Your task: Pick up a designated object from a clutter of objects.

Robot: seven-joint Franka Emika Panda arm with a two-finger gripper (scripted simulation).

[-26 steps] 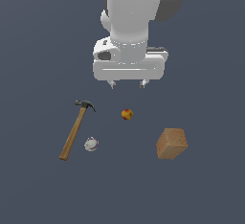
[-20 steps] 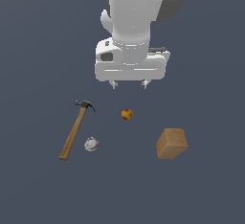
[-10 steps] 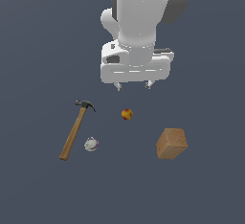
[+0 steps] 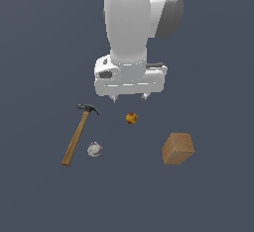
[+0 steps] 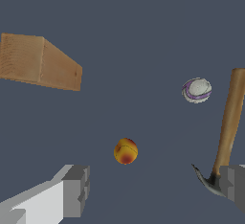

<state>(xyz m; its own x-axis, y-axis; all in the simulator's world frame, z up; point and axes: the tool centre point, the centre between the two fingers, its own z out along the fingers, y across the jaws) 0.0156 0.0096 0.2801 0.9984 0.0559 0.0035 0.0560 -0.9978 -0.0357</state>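
The claw hammer [image 4: 78,133] lies on the dark floor at the exterior view's left, dark head [image 4: 88,109] toward the arm, wooden handle running away from it. It also shows in the wrist view [image 5: 229,122], its head partly behind one fingertip [image 5: 233,184]. My gripper [image 4: 129,97] hangs open and empty above the floor, beside the hammer head and above the red-yellow ball [image 4: 131,118]. The ball [image 5: 126,151] lies between my spread fingers in the wrist view. The white-purple lump [image 4: 95,149] sits next to the handle.
A tan-brown block [image 4: 177,148] stands at the exterior view's right, also in the wrist view [image 5: 39,62]. The white-purple lump [image 5: 196,90] lies close to the hammer handle. The floor is plain dark grey.
The gripper has shifted slightly toward the exterior view's left and turned a little about its axis. The hammer, ball, lump and block have not moved.
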